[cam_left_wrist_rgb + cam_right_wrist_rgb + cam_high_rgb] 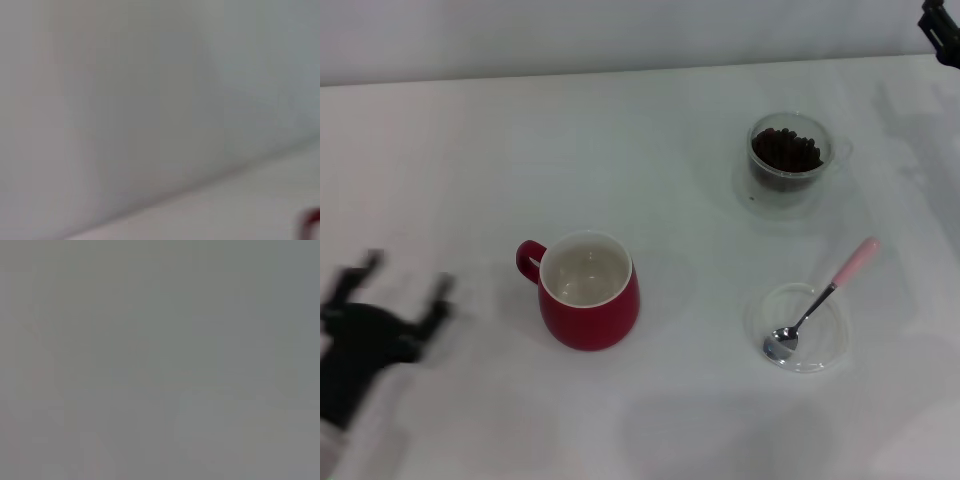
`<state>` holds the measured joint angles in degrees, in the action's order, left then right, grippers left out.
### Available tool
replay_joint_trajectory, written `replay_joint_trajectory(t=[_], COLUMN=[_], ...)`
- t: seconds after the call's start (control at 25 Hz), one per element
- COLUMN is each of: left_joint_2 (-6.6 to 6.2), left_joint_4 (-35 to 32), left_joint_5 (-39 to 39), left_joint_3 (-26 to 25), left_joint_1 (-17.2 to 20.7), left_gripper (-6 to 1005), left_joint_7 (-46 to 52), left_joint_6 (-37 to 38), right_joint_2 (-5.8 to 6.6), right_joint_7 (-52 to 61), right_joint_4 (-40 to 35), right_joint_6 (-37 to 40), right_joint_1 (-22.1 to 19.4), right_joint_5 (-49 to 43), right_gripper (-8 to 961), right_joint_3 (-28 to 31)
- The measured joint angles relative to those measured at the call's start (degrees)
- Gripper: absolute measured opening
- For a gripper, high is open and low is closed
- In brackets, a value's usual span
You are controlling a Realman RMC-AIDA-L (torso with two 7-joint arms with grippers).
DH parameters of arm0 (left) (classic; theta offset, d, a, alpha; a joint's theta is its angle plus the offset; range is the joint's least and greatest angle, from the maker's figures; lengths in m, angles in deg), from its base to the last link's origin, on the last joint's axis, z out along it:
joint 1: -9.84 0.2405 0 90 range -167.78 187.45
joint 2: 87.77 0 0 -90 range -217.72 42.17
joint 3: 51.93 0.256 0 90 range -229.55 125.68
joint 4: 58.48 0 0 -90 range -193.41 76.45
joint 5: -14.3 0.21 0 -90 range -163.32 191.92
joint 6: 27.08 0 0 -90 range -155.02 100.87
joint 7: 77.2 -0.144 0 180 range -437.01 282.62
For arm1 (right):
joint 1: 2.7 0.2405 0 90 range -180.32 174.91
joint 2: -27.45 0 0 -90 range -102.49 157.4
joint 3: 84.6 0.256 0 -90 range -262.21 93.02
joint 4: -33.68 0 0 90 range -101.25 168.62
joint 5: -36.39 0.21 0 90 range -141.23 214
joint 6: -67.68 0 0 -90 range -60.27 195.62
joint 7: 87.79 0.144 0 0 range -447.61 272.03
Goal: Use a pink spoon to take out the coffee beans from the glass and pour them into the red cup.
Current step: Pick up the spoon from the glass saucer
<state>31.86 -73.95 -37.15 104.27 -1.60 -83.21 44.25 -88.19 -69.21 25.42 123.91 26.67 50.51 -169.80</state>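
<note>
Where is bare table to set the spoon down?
Bare table runs between the red cup and the dish holding the pink spoon, and behind the cup. Tighter between dish and glass. Left pincer flanks the cup.

plain white table (450, 160) here, with the red cup (588, 303) near the middle, the glass (790, 160) further back on the right, and a shallow clear dish (820, 352) near the front right

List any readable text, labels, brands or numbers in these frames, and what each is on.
None readable.
red cup: plain glaze, no print on the side shown.
glass holding the coffee beans: no marking.
pink spoon, its bowl in the clear dish: no stamp visible.
left gripper: blurred, no label legible.
Both wrist views: no text in view.
</note>
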Motion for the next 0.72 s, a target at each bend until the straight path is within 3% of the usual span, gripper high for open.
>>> replay_joint_trajectory(t=[0.2, 0.4, 0.48, 0.72], left_joint_2=[-0.19, -0.29, -0.3, -0.36], left_joint_4=[0.8, 3.3, 4.2, 6.9], left_joint_5=[-15.1, -26.3, -28.8, -31.1], left_joint_3=[0.0, 0.0, 0.0, 0.0], left_joint_1=[2.2, 0.3, -0.8, -3.2], left_gripper=[816, 815, 815, 815], left_joint_7=[4.1, 12.9, 15.0, 15.7], left_joint_6=[5.2, 5.0, 4.1, 2.4], right_joint_2=[-0.08, 1.64, 3.06, 9.5], right_joint_7=[4.7, 19.5, 27.8, 55.8], right_joint_4=[0.0, 0.0, 0.0, 0.5], right_joint_6=[0.5, 0.4, 0.5, 7.9], right_joint_1=[-1.3, -4.1, -5.7, -9.7], right_joint_5=[0.8, -3.6, -8.6, -32.4], right_gripper=[819, 819, 818, 818], right_joint_3=[1.4, -0.3, -0.4, -0.6])
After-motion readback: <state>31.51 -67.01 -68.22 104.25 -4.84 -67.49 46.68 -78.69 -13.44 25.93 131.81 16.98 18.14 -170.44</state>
